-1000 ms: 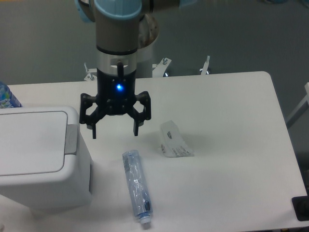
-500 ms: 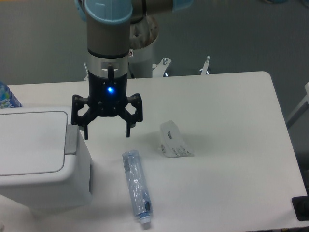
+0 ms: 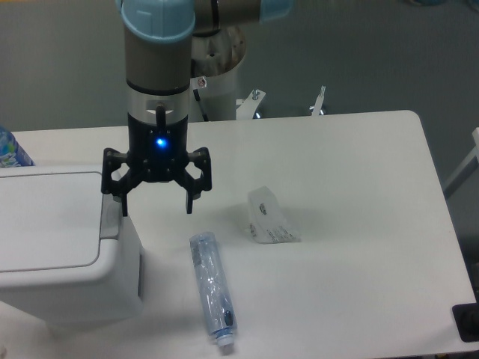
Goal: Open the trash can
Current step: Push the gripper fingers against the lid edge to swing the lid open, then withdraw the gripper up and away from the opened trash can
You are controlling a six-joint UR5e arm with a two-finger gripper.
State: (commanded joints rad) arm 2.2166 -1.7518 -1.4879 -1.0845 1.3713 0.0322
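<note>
The trash can (image 3: 60, 247) is a large white boxy bin at the left edge of the table, its flat lid down. A grey tab (image 3: 110, 218) sits on its right rim. My gripper (image 3: 156, 206) hangs open just right of the bin, pointing down. Its finger nearer the bin is directly above the grey tab, and its other finger (image 3: 190, 196) is over bare table. Nothing is between the fingers.
A clear plastic bottle (image 3: 212, 290) lies on the table in front of the gripper. A crumpled white wrapper (image 3: 269, 217) rests to its right. A blue-labelled object (image 3: 10, 148) peeks out behind the bin. The table (image 3: 359, 187) ends at the right and front.
The gripper has moved left toward the trash can, staying open; its finger nearer the bin now sits over the grey tab. The other objects have not moved.
</note>
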